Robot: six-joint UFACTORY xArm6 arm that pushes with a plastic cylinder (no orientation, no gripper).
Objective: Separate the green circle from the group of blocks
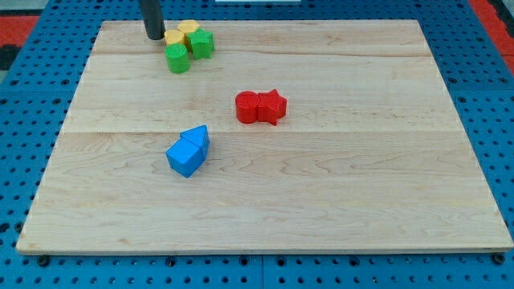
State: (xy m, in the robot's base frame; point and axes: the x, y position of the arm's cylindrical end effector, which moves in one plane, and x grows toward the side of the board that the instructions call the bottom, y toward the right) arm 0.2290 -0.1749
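The green circle (177,59) sits at the cluster's 7 o'clock edge, touching a yellow block (176,38). The end effector, a bare rod holding nothing, has its tip (153,37) at the circle's 11 o'clock. Pushing toward 5 o'clock should free it cleanly across the worktop (337,185).

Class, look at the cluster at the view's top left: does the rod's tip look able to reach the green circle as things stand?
Probably yes. My tip sits just up and to the view's left of the green circle, beside a yellow block. The circle's left and bottom sides face bare board, so nothing blocks that approach.
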